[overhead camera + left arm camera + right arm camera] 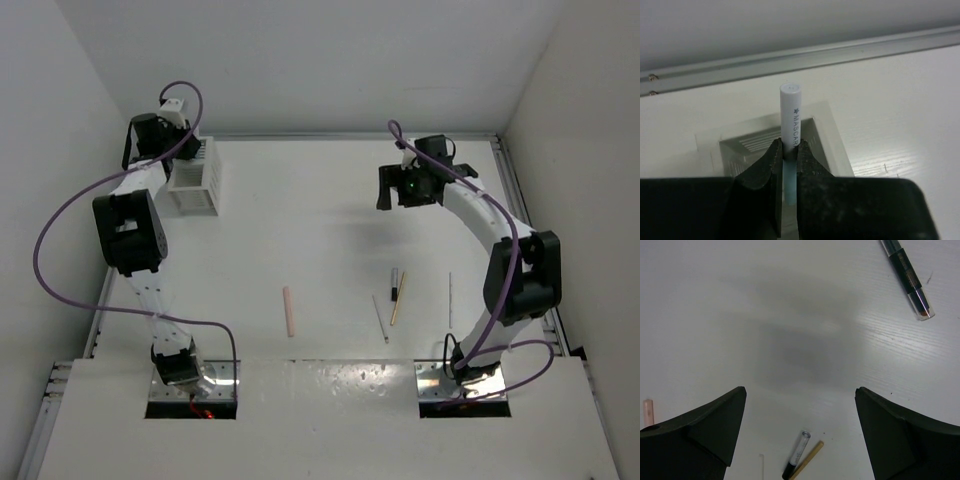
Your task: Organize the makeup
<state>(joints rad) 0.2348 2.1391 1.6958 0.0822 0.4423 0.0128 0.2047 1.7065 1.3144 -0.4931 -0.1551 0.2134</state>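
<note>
Left end effector: clamped on the pale blue stick, a smooth round tube held upright over the box.
Box: white, slatted, at the far-left corner of the tabletop.
Right end effector: fingers wide apart, above the tabletop.
Lying flat toward the near edge: pink stick, tan wooden stick.

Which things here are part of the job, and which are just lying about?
Job: mascara tube in left fingers, pink stick, tan stick, black-and-white stick, thin white stick, black stick.
Other: slatted box, likely their holder; purple cables.
</note>
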